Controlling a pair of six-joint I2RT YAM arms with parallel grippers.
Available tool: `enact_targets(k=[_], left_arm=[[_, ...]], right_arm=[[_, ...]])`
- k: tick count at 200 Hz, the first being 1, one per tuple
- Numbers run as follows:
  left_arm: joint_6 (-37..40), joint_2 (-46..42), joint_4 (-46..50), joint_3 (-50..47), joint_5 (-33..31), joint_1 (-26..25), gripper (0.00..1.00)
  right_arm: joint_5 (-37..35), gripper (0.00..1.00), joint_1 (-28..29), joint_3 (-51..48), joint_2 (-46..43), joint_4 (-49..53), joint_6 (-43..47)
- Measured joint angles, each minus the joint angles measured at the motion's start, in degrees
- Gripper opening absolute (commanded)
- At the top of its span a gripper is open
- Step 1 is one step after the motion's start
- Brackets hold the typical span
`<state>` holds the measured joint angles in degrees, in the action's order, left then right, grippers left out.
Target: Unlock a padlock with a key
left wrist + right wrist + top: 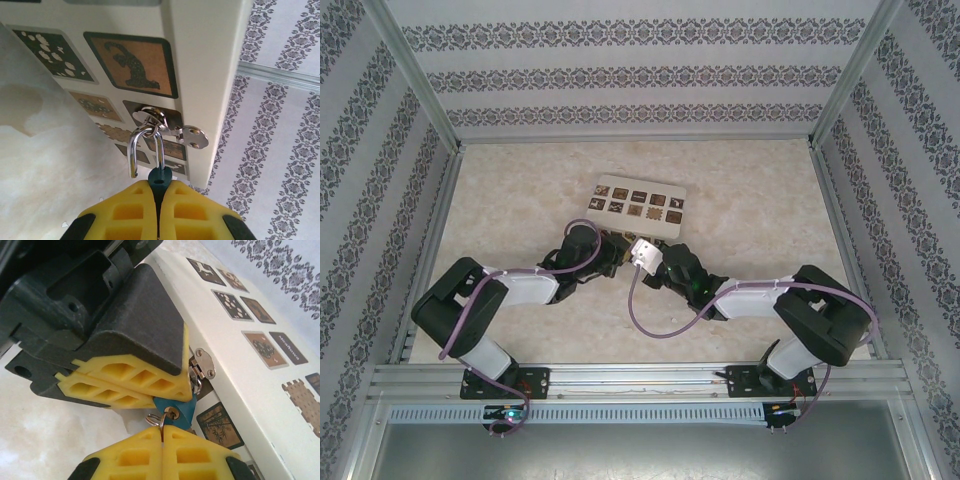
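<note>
Where the left gripper (159,188) clamps the padlock (160,176) by its blue body, we see the shackle (134,150) hooked through the hasp (193,136) on the white box (200,60), with one leg hanging free. Pale table (750,210) lies open around the box. Rightward, the right gripper (162,433) pinches the key (159,418) at the padlock. We cannot read one dark tile's (288,347) writing.

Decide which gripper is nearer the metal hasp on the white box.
Left. The left gripper, clamping the padlock, sits beside the hasp; the right gripper is beyond the padlock's key end.
</note>
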<state>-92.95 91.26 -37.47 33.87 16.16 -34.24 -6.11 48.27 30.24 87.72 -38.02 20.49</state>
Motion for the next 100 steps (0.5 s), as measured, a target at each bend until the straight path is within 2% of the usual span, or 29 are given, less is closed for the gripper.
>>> enact_targets(k=[100], left_arm=[[-0.04,6.16,-6.16,-1.40,-0.15,-0.98,0.00]], right_arm=[[-2.43,0.00,1.11,-4.44,6.19,-10.47,-11.37]])
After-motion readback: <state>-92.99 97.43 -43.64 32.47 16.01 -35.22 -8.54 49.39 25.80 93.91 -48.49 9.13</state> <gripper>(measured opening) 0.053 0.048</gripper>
